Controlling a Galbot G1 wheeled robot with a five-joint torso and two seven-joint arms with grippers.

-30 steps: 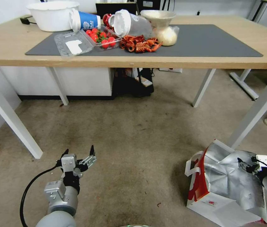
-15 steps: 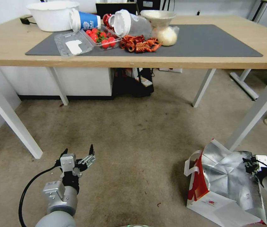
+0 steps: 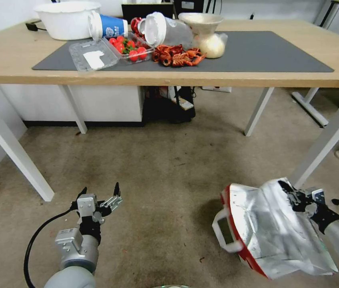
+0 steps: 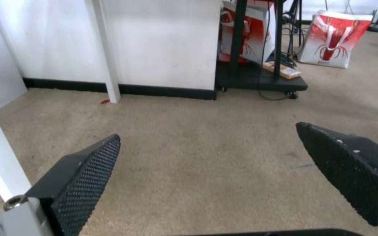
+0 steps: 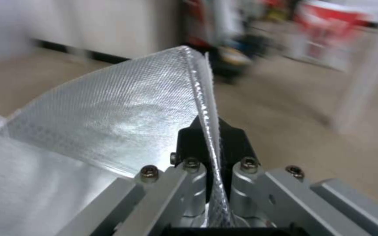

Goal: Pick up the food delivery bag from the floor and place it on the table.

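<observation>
Beige carpet floor by the light-wood table (image 3: pixel 13 66): my right gripper (image 3: pixel 293 195) pinches only the foil rim of the boxy white-red delivery bag (image 3: pixel 271 232), which could tear or slip; left gripper (image 3: pixel 99 196) wide, empty.

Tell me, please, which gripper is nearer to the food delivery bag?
Right. The right gripper is shut on the food delivery bag's foil edge; the left gripper is open, well apart over carpet.

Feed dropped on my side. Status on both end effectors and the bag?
Right end effector shut on the food delivery bag's foil rim. Bag tilted, low by the floor. Left end effector open, idle over carpet. Table crowded at left; mat's right half free.
</observation>
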